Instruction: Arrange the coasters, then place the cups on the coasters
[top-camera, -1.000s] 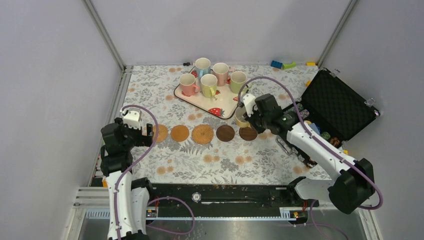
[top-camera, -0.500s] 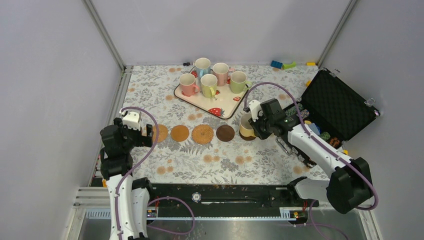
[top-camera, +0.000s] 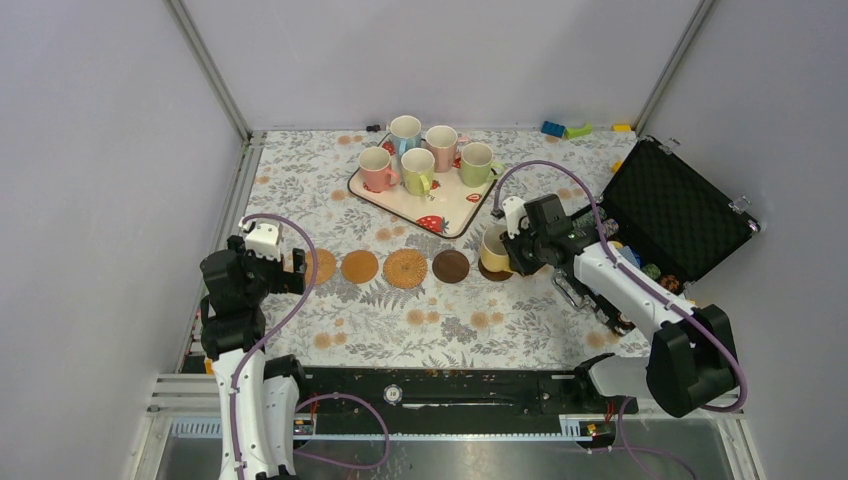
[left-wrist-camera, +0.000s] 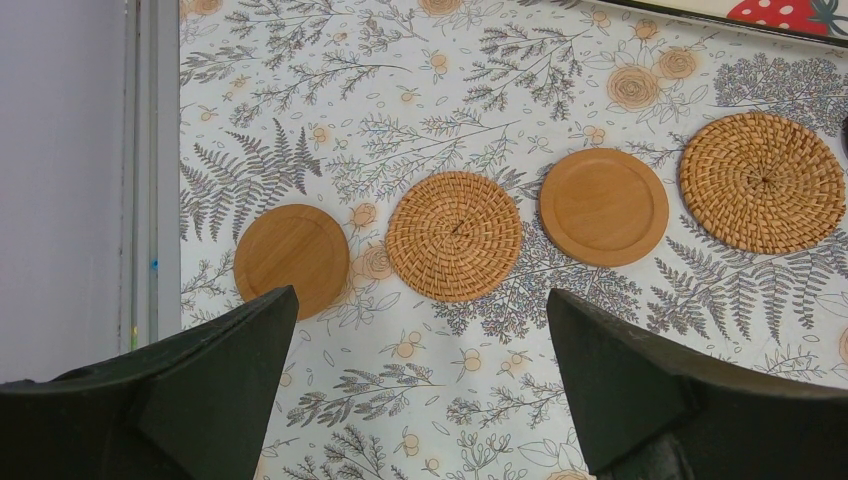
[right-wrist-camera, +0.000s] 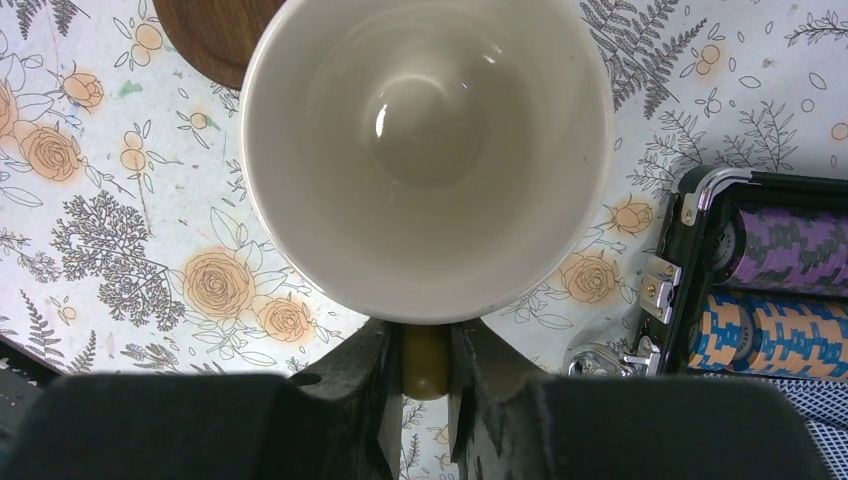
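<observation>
Six coasters lie in a row on the floral cloth. In the left wrist view they run tan (left-wrist-camera: 292, 258), woven (left-wrist-camera: 454, 236), tan (left-wrist-camera: 604, 206), woven (left-wrist-camera: 762, 181). Further right lies a dark brown coaster (top-camera: 451, 265). Another dark one (top-camera: 492, 274) peeks out under the yellow cup (top-camera: 493, 249). My right gripper (top-camera: 514, 250) is shut on that cup's handle (right-wrist-camera: 425, 362), and the white inside (right-wrist-camera: 428, 150) fills its view. Whether the cup touches the coaster I cannot tell. My left gripper (left-wrist-camera: 420, 298) hangs open over the row's left end. Several cups (top-camera: 417, 170) stand on the tray (top-camera: 440, 208).
An open black case (top-camera: 672, 208) with striped poker chips (right-wrist-camera: 770, 330) sits right beside the held cup. Toy bricks (top-camera: 565, 129) lie at the back right. Metal frame rails and grey walls close in the cloth on both sides.
My right gripper has carried the yellow cup a little right and down, so it now covers the rightmost dark coaster. The left arm has stayed still.
</observation>
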